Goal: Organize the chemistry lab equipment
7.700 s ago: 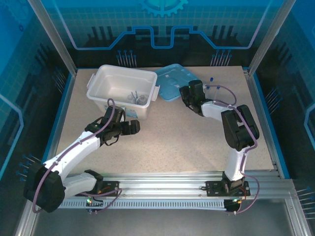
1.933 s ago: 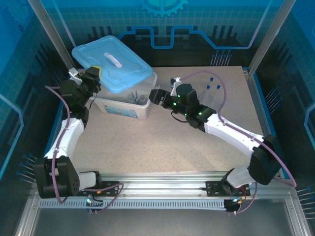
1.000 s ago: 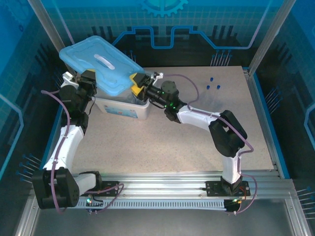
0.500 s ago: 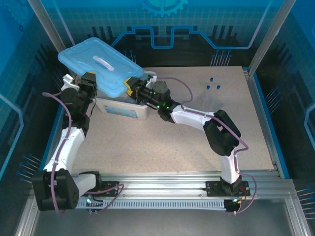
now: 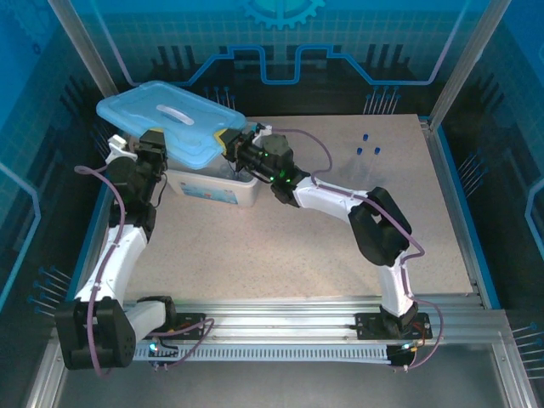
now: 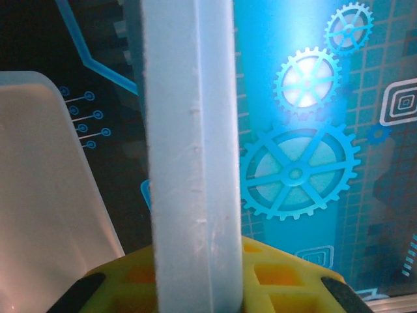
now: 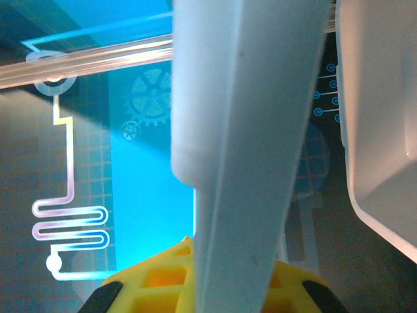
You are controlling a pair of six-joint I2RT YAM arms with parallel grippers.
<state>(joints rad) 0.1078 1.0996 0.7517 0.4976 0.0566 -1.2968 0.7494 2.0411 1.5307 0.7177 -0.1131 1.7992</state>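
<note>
The light-blue lid (image 5: pixel 170 119) hangs nearly level over the white bin (image 5: pixel 212 190). My left gripper (image 5: pixel 156 141) is shut on its front edge and my right gripper (image 5: pixel 229 142) on its right edge. In the left wrist view the lid's rim (image 6: pixel 192 163) runs up between the yellow jaws of the left gripper (image 6: pixel 195 287). The right gripper (image 7: pixel 228 280) clamps the lid's rim (image 7: pixel 254 163) the same way. Three blue-capped tubes (image 5: pixel 366 146) stand on the table at the back right. The beakers and flask in the bin are mostly hidden under the lid. The tweezers are out of view.
The bin's white wall shows at the left of the left wrist view (image 6: pixel 45 195) and at the right of the right wrist view (image 7: pixel 384 130). Aluminium posts and blue panels enclose the table (image 5: pixel 297 246). Open tabletop lies in front of the bin.
The lid went from the table to the right of the bin to above it, carried by the left gripper. The right gripper reached in and shut on its right edge. The lid has since levelled and shifted left.
</note>
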